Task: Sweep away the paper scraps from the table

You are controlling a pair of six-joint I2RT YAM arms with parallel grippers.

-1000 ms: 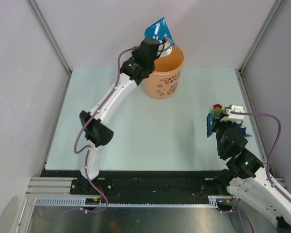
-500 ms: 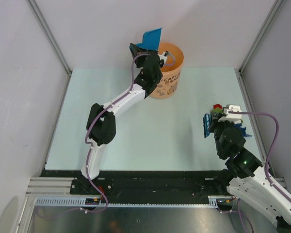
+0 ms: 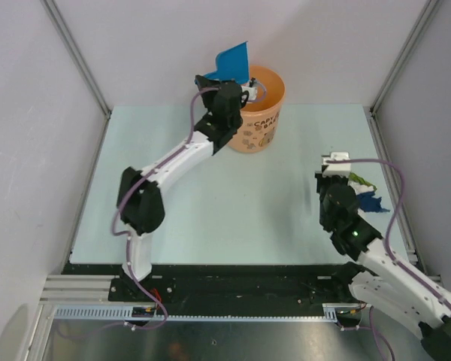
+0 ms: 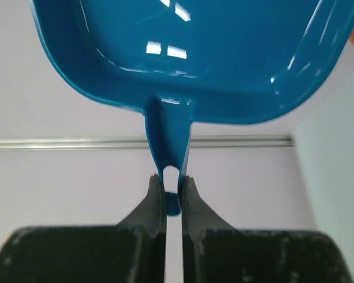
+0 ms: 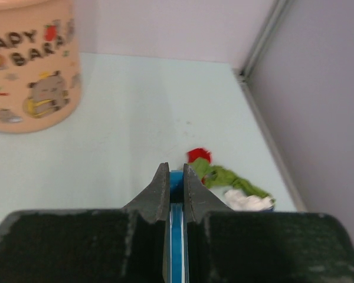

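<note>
Now, left end effector (image 4: 172,180) pinches dustpan (image 4: 189,53); right end effector (image 5: 176,171) clamps brush (image 5: 176,239).

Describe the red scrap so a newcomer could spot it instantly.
Follow the table to its right edge, where a few scraps lie together. The red scrap sits at the end nearest the orange bucket, beside the green scrap; only it is red.

Bright, even light from above washes the pale worktop (image 3: 270,203) around the orange bucket (image 3: 259,113), leaving only faint shadows. White glare patches streak the blue dustpan (image 4: 194,47); right of the bucket, the paper scraps (image 5: 224,175) look softly blurred.
</note>
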